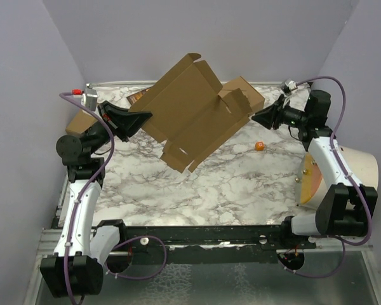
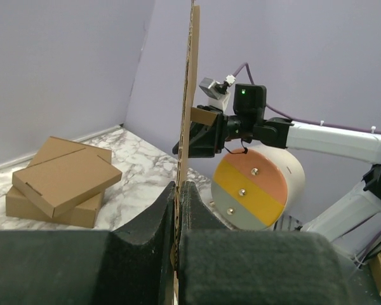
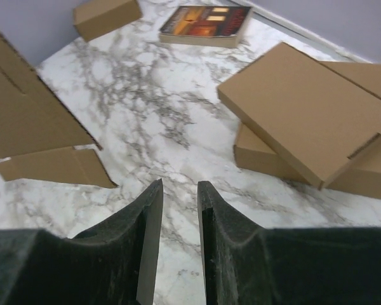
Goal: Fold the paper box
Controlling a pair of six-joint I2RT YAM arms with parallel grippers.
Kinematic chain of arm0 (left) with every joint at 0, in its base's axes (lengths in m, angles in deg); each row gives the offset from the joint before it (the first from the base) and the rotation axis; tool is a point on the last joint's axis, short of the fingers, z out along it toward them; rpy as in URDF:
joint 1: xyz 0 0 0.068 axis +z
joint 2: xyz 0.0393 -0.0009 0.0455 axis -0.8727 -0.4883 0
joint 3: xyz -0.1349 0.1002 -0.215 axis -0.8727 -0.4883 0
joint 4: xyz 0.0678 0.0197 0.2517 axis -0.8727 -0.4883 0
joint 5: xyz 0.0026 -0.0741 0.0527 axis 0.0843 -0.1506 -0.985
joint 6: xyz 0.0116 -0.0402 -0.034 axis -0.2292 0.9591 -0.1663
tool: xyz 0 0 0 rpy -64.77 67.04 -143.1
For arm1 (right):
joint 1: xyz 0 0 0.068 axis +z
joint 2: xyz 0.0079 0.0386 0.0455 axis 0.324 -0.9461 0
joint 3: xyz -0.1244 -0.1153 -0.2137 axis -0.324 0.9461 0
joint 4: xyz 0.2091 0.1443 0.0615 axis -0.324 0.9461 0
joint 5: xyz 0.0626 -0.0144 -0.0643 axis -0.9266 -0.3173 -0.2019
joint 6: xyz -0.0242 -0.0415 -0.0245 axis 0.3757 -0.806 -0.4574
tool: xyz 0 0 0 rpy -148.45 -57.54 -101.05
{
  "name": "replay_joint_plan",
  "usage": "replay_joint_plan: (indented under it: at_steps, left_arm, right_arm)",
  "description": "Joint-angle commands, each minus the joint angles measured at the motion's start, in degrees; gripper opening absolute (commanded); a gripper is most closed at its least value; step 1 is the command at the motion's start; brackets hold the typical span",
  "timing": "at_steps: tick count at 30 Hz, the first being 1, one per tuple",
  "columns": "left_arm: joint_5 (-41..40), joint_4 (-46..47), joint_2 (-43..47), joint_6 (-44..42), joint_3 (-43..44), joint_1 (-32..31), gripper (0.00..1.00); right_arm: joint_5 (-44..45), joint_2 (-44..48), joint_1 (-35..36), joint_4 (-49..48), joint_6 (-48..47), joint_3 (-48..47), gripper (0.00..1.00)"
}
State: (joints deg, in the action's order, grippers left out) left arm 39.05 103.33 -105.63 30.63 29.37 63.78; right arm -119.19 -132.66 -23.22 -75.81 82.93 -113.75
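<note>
- Top: the sheet (image 1: 193,111) hangs tilted above the bench (image 1: 228,190); the left claw (image 1: 143,119) clamps the sheet's left edge.
- Left wrist: the sheet stands edge-on, pinched tight.
- Right wrist: the right claw (image 3: 180,189), narrow and empty, sits just right of the sheet.

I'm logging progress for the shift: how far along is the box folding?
Done: the cardboard sheet is up off the table, pinched at its edge by the left tool. In hand: the right tool, jaws apart and empty, sits by the sheet's opposite edge. Left: practically all the folding; the sheet looks nearly flat, no walls raised.
</note>
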Motion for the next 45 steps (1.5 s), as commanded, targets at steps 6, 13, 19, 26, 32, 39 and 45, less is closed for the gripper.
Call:
replay_joint_plan:
  at_steps: [6,13,19,26,32,39,45]
  left_arm:
    - [1.9,11.6,-3.2,7.4,0.9,0.7,0.00]
    - [2.0,10.9,-3.7,6.4,0.5,1.2,0.00]
    - [1.6,6.6,-3.9,2.5,1.1,1.8,0.00]
    - [1.6,7.1,-4.3,1.5,1.2,2.2,0.00]
    - [2.2,11.6,-5.0,3.9,0.9,2.2,0.00]
    - [4.1,22.7,-7.5,11.3,-0.6,2.2,0.00]
    - [4.3,21.3,-7.8,9.3,-0.9,2.3,0.00]
  right_arm:
    - [-17.6,1.3,0.1,-2.5,2.5,-1.3,0.28]
    - [-21.5,3.4,0.1,-4.8,4.2,0.5,0.29]
    - [-22.0,4.0,0.0,-4.3,4.4,1.2,0.30]
    - [-24.1,3.7,-0.5,-7.1,7.6,2.9,0.32]
    - [-26.3,2.5,-0.5,-13.5,14.0,5.3,0.35]
    - [-28.6,1.2,-0.5,-18.0,18.9,6.2,0.37]
    - [-28.4,2.8,-0.5,-19.5,20.8,6.8,0.38]
